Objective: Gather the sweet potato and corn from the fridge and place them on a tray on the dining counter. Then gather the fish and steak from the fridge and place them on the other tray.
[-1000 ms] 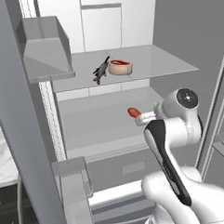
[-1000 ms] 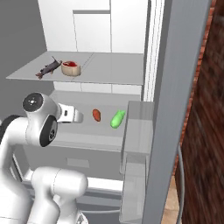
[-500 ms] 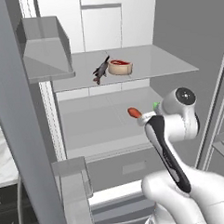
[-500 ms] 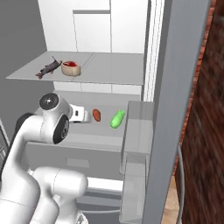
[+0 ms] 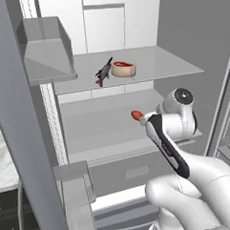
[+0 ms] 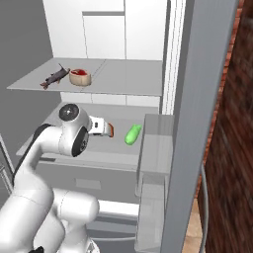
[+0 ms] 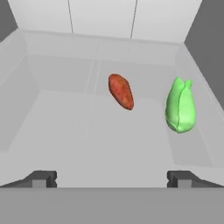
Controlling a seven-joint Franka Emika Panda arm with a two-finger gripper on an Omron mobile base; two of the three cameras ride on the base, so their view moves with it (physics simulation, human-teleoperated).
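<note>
The tall grey flat-fronted fridge stands open around the claw, which is released, its two dark tips spread wide with nothing between them. Judging by how things lie, the task is barely begun: all four foods sit inside, none gathered. On the pale lower shelf ahead of the claw lie the small reddish-orange oval sweet potato, nearly straight in front, and to its right, a little apart, the bright green husk-wrapped corn. On the shelf above the claw rest the red steak with its white fat rim and, just beside it, a small dark fish. The robot's arm covers the corn in the left base view, and the fish is too small to make out detail.
</note>
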